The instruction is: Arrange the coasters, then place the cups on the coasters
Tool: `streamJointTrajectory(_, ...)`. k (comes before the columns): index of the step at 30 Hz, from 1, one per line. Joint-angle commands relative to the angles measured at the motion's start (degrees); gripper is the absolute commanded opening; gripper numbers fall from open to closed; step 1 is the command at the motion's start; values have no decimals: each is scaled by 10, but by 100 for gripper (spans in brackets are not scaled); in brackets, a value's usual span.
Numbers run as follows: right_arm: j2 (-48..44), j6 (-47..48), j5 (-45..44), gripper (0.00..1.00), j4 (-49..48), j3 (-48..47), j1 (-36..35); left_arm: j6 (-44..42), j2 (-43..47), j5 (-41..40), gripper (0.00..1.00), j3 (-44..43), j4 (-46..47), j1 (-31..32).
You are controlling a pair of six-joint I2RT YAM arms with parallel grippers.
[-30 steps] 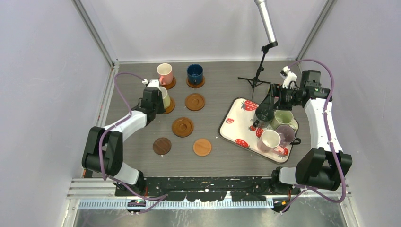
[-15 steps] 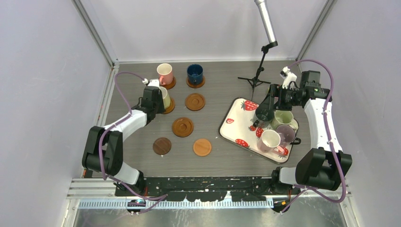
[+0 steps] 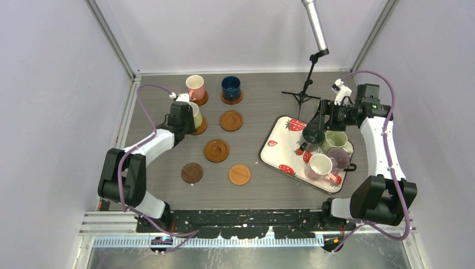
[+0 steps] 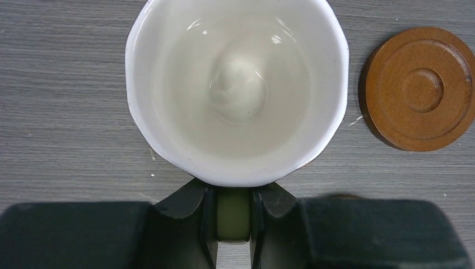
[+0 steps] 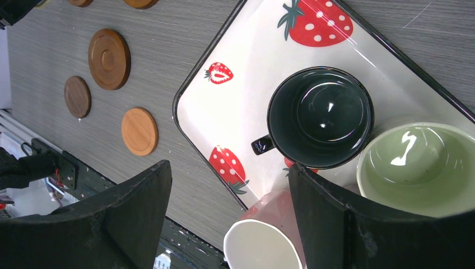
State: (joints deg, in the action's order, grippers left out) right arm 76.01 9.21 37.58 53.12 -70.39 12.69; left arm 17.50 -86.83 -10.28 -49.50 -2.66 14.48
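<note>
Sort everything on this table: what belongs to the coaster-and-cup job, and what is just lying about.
Belongs to the job:
coasters
pink cup
dark blue cup
pale yellow cup
dark grey cup
light green cup
purple cup
cream-pink cup

Just lying about:
strawberry tray, though four of the cups stand on it
microphone stand

Far left of the surface (image 3: 263, 95): pink cup (image 3: 195, 87) and dark blue cup (image 3: 231, 87), each on a coaster. Just nearer, pale yellow cup (image 3: 195, 116) on its coaster, left end effector (image 3: 188, 115) against its left side. Bare: round coaster (image 3: 231, 120), middle coaster (image 3: 216, 150), dark coaster (image 3: 191, 173), light coaster (image 3: 240, 174). Strawberry tray (image 3: 275, 151) on the right holds dark grey cup (image 3: 311, 137), light green cup (image 3: 336, 139), purple cup (image 3: 339, 158), cream cup (image 3: 319, 166); right end effector (image 3: 314, 124) hangs over the dark grey one
</note>
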Motion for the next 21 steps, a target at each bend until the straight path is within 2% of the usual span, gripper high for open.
streamJointTrajectory(1,-13,-2,6,81,-16,-9,-3,-6,13,-9,22,-18,-1,0)
streamJointTrajectory(16,-16,-3,10,81,-16,-7,-3,-4,38,-14,21,-11,-19,8)
streamJointTrajectory(21,-16,-4,12,81,-16,-7,-3,-6,31,-28,32,-19,-27,8)
